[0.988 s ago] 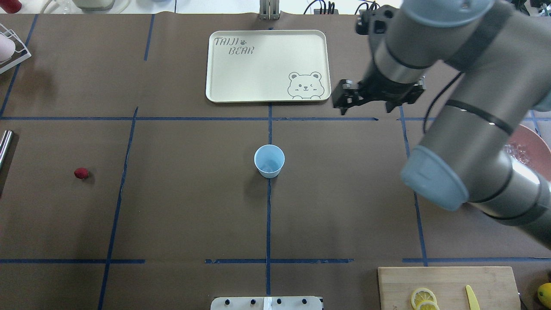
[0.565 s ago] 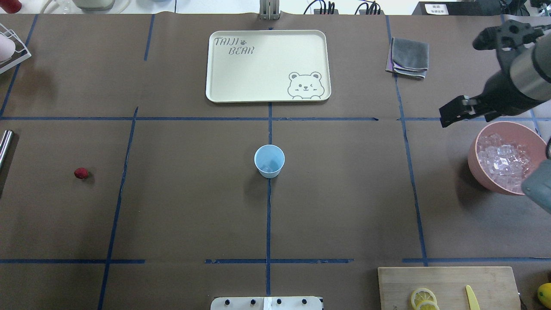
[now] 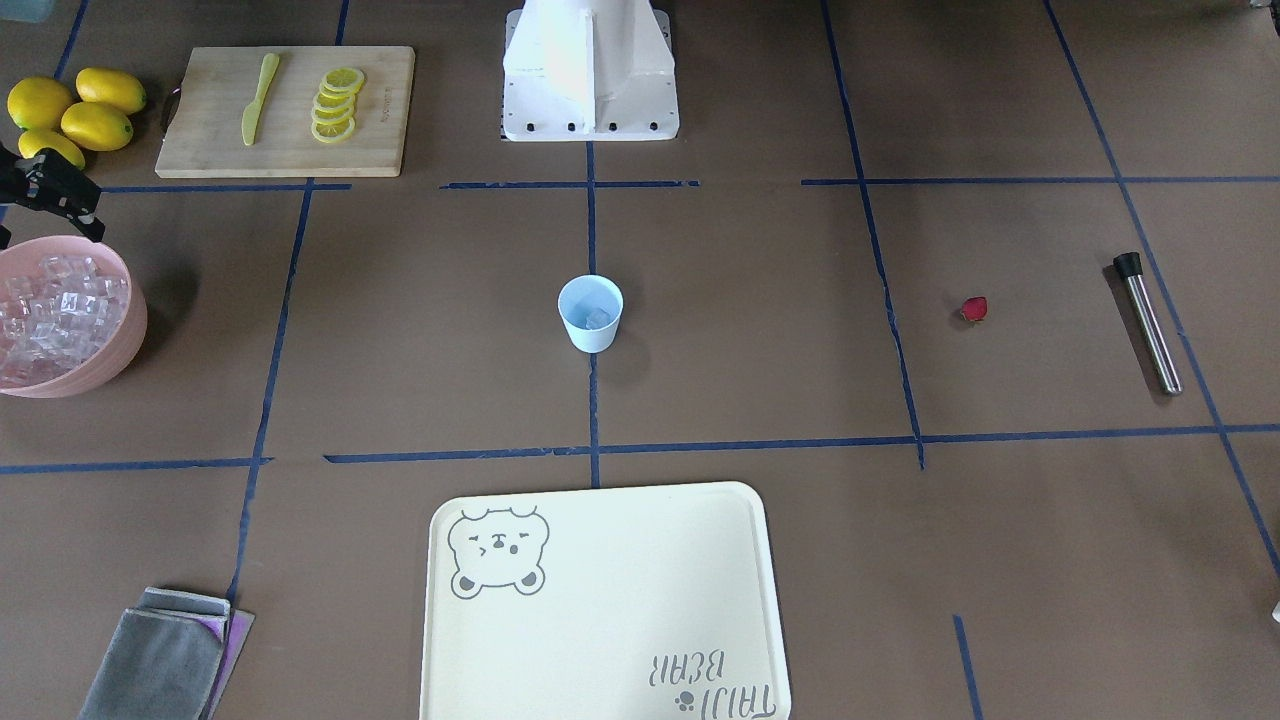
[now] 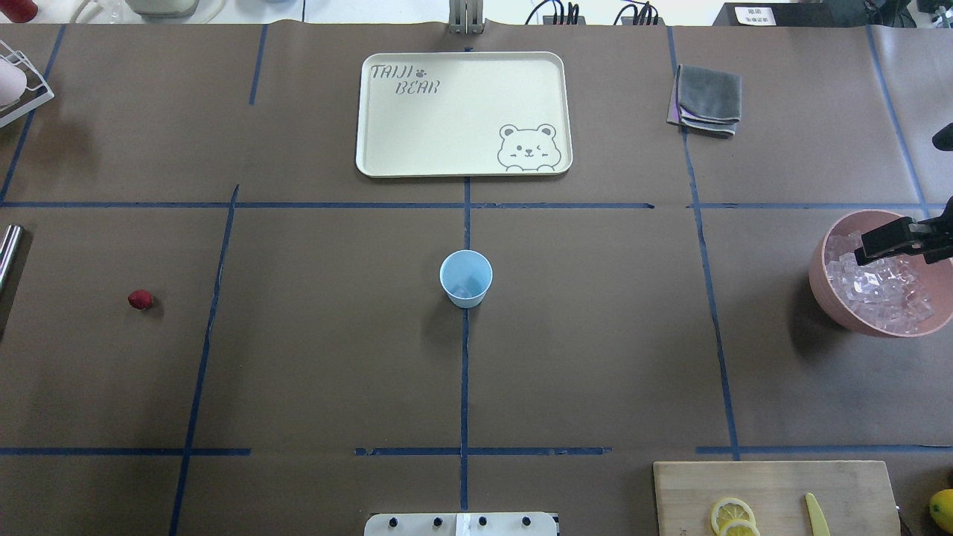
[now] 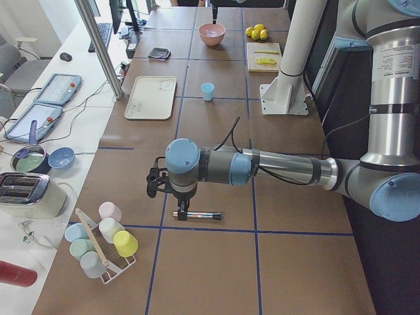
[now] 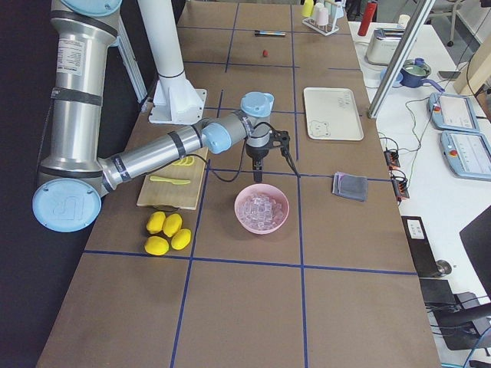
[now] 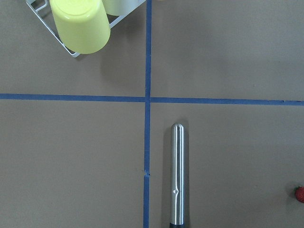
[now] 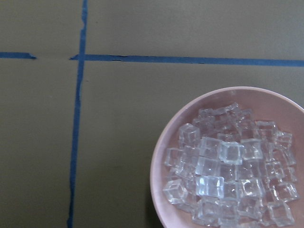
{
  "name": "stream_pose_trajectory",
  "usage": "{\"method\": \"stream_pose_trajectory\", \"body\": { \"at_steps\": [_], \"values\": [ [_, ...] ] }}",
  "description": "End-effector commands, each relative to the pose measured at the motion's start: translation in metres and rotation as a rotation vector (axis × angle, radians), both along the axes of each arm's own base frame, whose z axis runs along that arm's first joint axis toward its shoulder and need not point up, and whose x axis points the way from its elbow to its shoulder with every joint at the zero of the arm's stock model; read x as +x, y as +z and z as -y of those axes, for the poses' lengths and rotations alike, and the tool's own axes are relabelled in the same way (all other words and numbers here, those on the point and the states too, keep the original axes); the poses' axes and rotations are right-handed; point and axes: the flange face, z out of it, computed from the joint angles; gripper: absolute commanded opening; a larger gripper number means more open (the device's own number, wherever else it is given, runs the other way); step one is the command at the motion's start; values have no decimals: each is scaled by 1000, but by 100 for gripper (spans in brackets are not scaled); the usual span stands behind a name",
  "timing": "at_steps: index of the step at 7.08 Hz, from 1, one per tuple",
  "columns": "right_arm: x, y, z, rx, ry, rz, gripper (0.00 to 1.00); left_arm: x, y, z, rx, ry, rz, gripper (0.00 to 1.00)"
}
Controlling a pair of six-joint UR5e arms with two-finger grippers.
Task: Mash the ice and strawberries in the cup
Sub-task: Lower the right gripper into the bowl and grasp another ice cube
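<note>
The pale blue cup point(image 4: 465, 279) stands upright at the table's middle, with an ice cube point(image 3: 597, 318) inside it. Several more ice cubes point(image 8: 228, 175) fill the pink bowl point(image 4: 823, 290) at the right edge. The strawberry point(image 4: 140, 299) lies alone at the left and also shows in the left wrist view point(image 7: 299, 194). My right gripper point(image 4: 912, 242) hangs open and empty over the bowl's far rim. My left gripper point(image 5: 177, 195) shows only in the exterior left view, above a steel muddler point(image 7: 177, 175); I cannot tell if it is open or shut.
A cream bear tray point(image 4: 463, 112) lies beyond the cup. A folded grey cloth point(image 4: 706, 98) is at the back right. A cutting board point(image 3: 285, 95) holds lemon slices and a yellow knife, with whole lemons point(image 3: 70, 110) beside it. A cup rack point(image 5: 102, 246) stands at the left end.
My right arm has swung from beside the tray out to the right and now hovers over the pink bowl, uncovering the bowl and cloth. Cup and strawberry have not moved.
</note>
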Motion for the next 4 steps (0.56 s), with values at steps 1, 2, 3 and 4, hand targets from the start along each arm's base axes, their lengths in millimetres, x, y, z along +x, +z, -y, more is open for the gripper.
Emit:
{"method": "stream_pose_trajectory", "body": {
  "at_steps": [1, 2, 3, 4],
  "values": [
    [-5, 38, 8, -62, 14, -22, 100, 0, -5, -2, -4, -10, -2, 100],
    [-12, 51, 12, -77, 2, -33, 100, 0, -5, -2, -4, -10, -2, 100],
    [-24, 53, 16, -80, -15, -34, 99, 0, -5, -1, -2, -10, -2, 100],
    [-35, 66, 15, -99, -37, -50, 99, 0, -5, -1, -2, -10, -2, 100]
  ]
}}
